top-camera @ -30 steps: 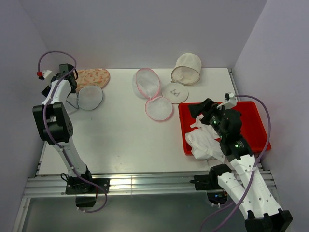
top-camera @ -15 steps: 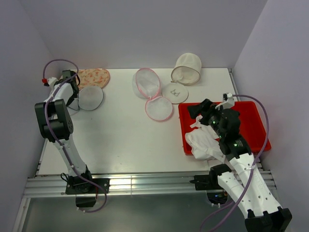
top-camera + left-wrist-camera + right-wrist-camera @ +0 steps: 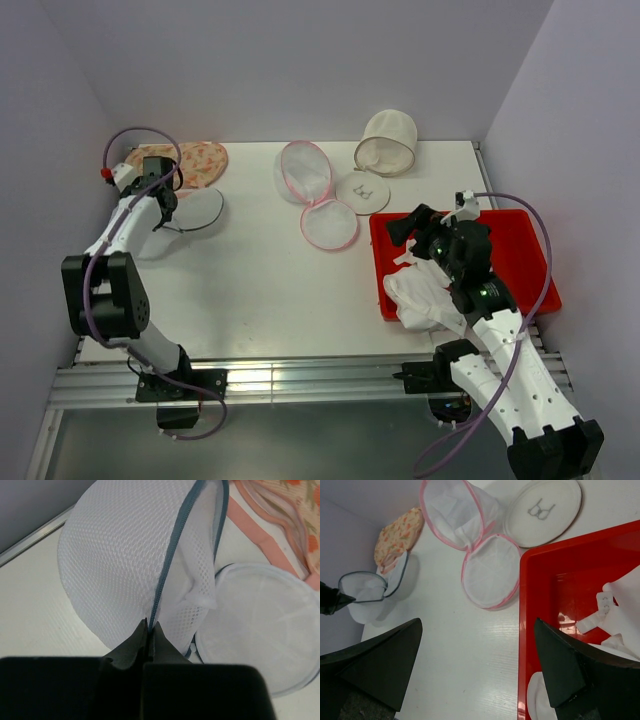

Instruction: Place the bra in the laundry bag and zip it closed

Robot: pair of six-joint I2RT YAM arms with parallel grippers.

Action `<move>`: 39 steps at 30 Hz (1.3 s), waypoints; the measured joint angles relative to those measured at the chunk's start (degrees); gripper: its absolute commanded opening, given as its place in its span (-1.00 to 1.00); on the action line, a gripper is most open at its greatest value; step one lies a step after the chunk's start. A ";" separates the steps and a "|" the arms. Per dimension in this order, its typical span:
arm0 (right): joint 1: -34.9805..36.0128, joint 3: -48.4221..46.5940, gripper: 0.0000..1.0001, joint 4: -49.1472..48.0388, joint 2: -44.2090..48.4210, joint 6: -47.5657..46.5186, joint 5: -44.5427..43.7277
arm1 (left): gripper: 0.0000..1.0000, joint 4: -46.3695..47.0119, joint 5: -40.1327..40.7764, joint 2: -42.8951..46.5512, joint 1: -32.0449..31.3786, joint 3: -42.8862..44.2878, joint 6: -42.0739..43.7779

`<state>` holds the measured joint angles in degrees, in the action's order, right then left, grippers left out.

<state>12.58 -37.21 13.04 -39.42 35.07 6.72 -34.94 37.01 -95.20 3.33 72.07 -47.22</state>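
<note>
Far left of the red tray (image 3: 520, 250), left claw (image 3: 149, 630) pinches the laundry bag (image 3: 115, 555) rim. Bra (image 3: 420, 300) lies in the tray, not yet bagged; right claw (image 3: 477, 630) wide, empty.

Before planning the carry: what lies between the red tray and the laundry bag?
Top view: the pink-rimmed mesh bag beside the red tray, then bare table to the laundry bag.

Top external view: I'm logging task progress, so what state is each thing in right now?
Round white mesh laundry bag with blue-grey zipper rim: unzipped, one half held up by its rim.
Left claw: shut on the laundry bag's rim.
Right claw: open, empty, above the red plastic tray.
White soft-fabric bra: loose in the tray, unheld.
Pink-rimmed mesh bag: unzipped, halves spread apart.
</note>
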 measured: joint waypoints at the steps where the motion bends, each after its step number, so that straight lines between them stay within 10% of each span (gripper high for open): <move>1: 0.00 -0.04 1.00 0.28 -0.28 -0.22 -0.17 | -1.00 0.04 -0.48 1.95 -0.55 -1.16 0.26; 16: 0.00 -2.21 1.00 1.79 -5.60 -2.19 -2.25 | -0.96 2.93 -7.65 13.99 -2.62 -8.94 10.93; 23: 0.00 -5.38 0.98 6.43 -11.32 -2.56 -8.09 | 0.39 2.67 -7.72 13.05 -2.62 -9.01 12.24; 39: -2.84 -6.82 0.88 19.34 -11.98 -0.15 -24.81 | 0.47 3.10 -15.96 29.75 -2.62 -9.01 11.50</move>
<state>9.74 -44.03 32.38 -51.40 34.92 -18.09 -31.83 21.06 -65.45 0.71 63.07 -35.73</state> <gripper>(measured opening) 0.946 0.744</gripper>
